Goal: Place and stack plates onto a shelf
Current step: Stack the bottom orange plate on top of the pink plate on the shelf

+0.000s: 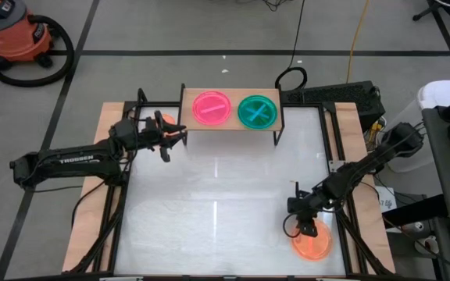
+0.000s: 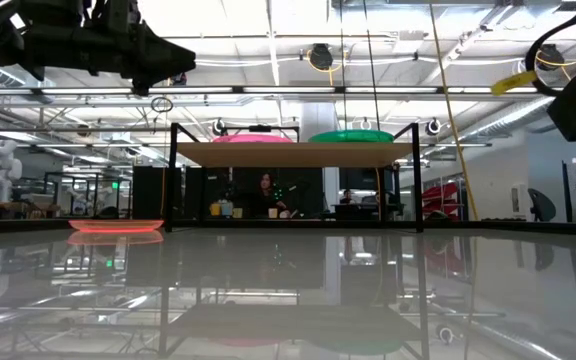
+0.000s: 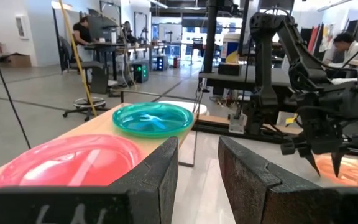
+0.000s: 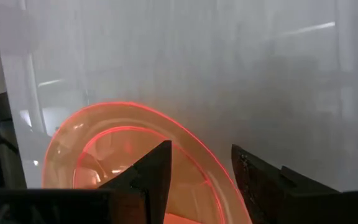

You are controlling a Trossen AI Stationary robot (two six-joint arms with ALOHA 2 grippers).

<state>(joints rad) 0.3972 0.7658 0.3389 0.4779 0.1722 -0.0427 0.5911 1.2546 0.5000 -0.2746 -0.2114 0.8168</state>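
The shelf stands at the table's far edge, with a pink plate and a green plate side by side on its board. An orange plate lies flat on the table at the near right. My right gripper is open over that plate's far rim; in the right wrist view one finger stands over the inside and the other outside the rim. I cannot tell whether they touch it. My left gripper is open and empty by the shelf's left end. Another orange plate lies on the table left of the shelf.
The left wrist view looks along the shelf past the pink plate and the green plate to my right arm. The white tabletop has wooden side strips. A shop vacuum and cables lie on the floor beyond.
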